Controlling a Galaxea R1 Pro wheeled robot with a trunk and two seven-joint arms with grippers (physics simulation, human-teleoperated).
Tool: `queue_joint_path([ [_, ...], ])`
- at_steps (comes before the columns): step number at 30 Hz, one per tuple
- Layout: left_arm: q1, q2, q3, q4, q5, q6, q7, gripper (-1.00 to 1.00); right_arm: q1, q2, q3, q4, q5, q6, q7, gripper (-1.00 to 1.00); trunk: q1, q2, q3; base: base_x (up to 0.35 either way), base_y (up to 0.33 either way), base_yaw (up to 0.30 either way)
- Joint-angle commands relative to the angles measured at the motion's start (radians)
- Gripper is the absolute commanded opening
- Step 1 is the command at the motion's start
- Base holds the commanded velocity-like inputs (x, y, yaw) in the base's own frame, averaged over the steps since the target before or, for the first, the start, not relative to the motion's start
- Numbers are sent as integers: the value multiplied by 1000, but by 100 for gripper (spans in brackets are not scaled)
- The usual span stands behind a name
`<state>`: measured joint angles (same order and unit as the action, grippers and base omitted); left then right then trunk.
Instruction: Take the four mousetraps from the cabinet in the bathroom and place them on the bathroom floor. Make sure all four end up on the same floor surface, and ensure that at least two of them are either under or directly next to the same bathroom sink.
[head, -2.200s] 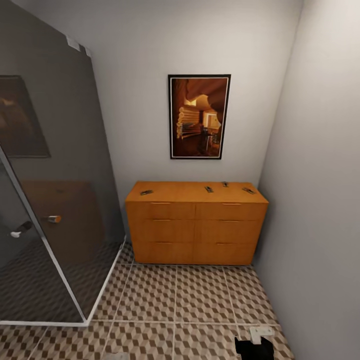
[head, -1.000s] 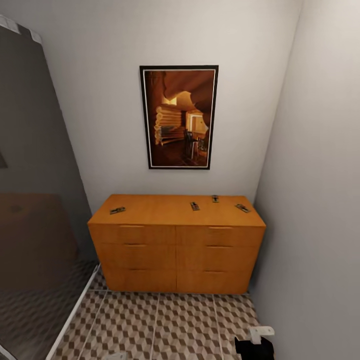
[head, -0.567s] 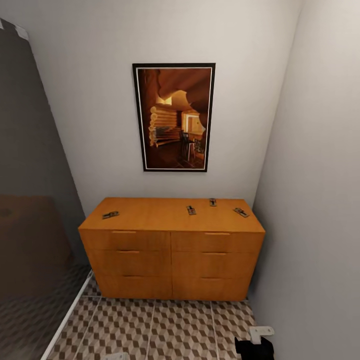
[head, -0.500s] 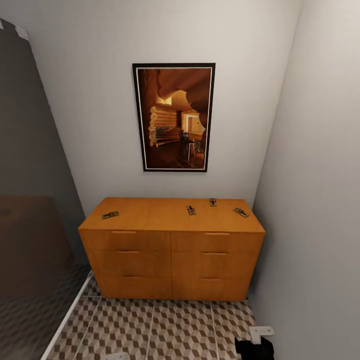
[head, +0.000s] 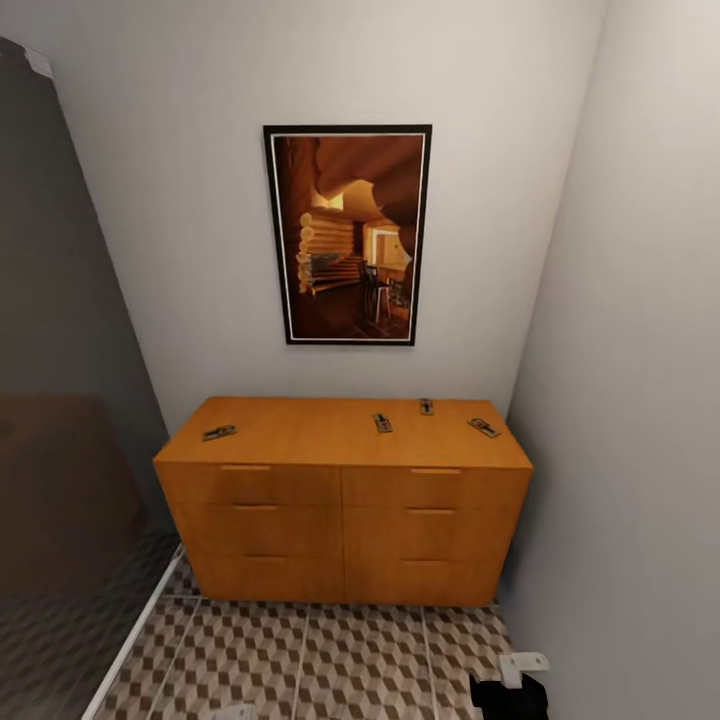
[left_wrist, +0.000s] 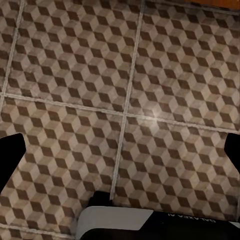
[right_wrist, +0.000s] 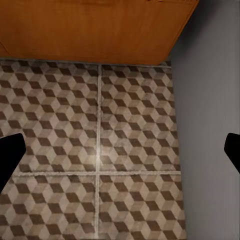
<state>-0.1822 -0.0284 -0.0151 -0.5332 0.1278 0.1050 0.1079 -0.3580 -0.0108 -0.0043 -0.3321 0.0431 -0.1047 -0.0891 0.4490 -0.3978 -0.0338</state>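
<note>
The robot stands facing the cabinet (head: 343, 500), which sits against the far wall under a framed picture (head: 348, 235), so the step in hand looks like the approach before the first pick; none of the traps has been lifted yet. All four mousetraps lie on the cabinet's flat top: one alone near the left end (head: 219, 433), one around the middle (head: 382, 423), one just behind it close to the wall (head: 426, 406), and one toward the right end (head: 483, 427). The last three lie fairly close together. The next move probably calls for closing the remaining gap to the cabinet and raising an arm to the top, likely toward the right-hand cluster of three, since both arms hang low for now.

The head view gives the cabinet top and the traps, plus a bit of the right arm (head: 510, 690) at the near edge. The wrist views look down at the patterned floor (left_wrist: 125, 100) instead. The left gripper (left_wrist: 120, 160) has its dark fingertips at opposite edges of the left wrist picture, spread wide with nothing between them. The right gripper (right_wrist: 120, 155) is spread likewise and empty in the right wrist view, which also takes in the cabinet's base and the grey side wall (right_wrist: 210, 100).
</note>
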Motion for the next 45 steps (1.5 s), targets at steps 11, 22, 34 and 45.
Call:
queue_joint_path([
  [11, 0, 1, -2, -2, 9, 6, 4, 100, -1, 0, 0, 1, 4, -3, -3, 100, 1, -2, -2, 289, 0, 0],
  [22, 0, 2, -2, -2, 9, 5, 5, 100, -1, 0, -1, 1, 4, -3, -3, 100, 1, -2, -2, 324, 0, 0],
  [34, 0, 2, -2, -2, 9, 5, 5, 100, -1, 0, -2, 1, 4, -3, -3, 100, 1, -2, -2, 303, 0, 0],
  [45, 0, -3, -2, -3, 13, 4, 7, 100, -1, -1, -2, 1, 6, -4, -3, 100, 1, -2, -2, 44, 0, 0],
])
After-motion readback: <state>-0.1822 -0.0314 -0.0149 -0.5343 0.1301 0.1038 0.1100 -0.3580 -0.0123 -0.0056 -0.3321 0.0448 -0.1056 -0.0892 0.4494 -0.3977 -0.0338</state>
